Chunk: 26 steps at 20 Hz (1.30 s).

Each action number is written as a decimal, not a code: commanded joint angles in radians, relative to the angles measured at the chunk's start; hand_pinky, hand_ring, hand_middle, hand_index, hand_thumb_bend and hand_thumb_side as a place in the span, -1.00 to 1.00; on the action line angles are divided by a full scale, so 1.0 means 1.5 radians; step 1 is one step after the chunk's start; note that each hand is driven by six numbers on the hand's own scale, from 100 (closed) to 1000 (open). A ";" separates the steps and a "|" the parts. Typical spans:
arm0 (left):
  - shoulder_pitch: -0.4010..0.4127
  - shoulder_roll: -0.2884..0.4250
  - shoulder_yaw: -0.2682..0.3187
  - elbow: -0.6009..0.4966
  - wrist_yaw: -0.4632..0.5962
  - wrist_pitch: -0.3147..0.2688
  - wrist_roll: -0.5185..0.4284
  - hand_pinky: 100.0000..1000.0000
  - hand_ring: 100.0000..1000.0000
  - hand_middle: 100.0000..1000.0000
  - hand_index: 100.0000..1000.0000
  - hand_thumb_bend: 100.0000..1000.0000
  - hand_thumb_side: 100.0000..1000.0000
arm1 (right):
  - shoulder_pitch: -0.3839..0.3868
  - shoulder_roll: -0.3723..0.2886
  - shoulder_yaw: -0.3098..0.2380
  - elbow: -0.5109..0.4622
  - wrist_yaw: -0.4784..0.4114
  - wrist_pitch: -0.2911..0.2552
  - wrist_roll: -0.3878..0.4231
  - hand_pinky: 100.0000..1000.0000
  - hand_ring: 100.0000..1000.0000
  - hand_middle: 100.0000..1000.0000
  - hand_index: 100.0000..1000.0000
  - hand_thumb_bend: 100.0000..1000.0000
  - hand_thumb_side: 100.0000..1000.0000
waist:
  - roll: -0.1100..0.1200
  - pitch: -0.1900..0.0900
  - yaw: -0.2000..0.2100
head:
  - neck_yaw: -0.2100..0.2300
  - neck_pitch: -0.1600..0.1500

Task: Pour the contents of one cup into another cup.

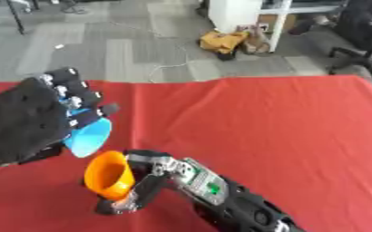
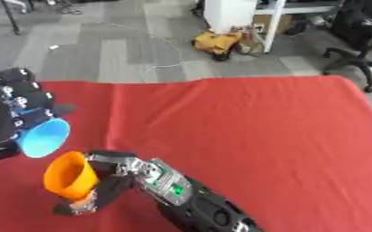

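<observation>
Item: blue cup (image 1: 88, 137) over orange cup (image 1: 110, 175), mid-pour, near left part of the red bench (image 1: 268, 131).

I hold the blue cup in my left hand (image 1: 26, 124), fingers (image 1: 78, 97) curled round it, tipped on its side with its mouth facing down and right. The orange cup sits just below and right of that mouth, in my right hand (image 1: 154, 174), fingers clamped on its side, its mouth tilted up-left towards the blue rim. Rims near, apparently not touching. I cannot see any contents. Judgement: the pour depends on keeping the blue lip directly above the orange opening.
</observation>
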 commanded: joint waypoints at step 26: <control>-0.011 0.005 -0.008 0.001 -0.003 -0.024 -0.026 0.07 -0.49 -0.45 0.46 0.36 -1.00 | -0.008 -0.006 -0.003 -0.004 0.001 -0.002 0.001 0.03 -0.22 -0.19 0.42 -0.49 -1.00 | 0.002 -0.015 -0.003 | -0.002 0.000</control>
